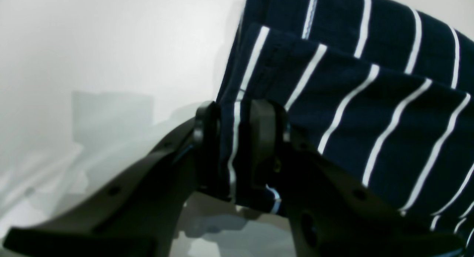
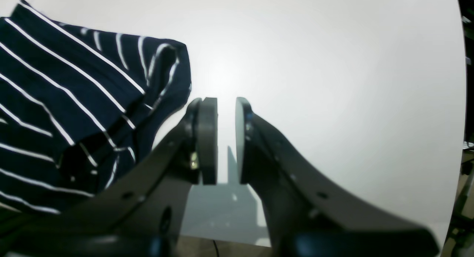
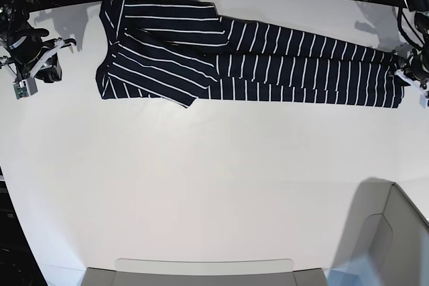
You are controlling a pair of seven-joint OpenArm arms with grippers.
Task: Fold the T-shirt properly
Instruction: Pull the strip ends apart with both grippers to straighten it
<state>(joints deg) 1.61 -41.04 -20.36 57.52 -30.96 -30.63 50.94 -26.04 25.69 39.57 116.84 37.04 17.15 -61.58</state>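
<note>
The T-shirt (image 3: 248,61) lies stretched along the counter's (image 3: 214,185) far edge. The left tool (image 1: 237,149) is at its right end, the right tool (image 2: 226,138) off its left end.

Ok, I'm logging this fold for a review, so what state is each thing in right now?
T-shirt: lying flat on the table, already folded lengthwise into a long band, sleeves tucked in.
Left tool: shut on the T-shirt's edge at one end of the band.
Right tool: slightly open, holding nothing, just beside the T-shirt's other end.
Table: white, carrying the T-shirt.
</note>
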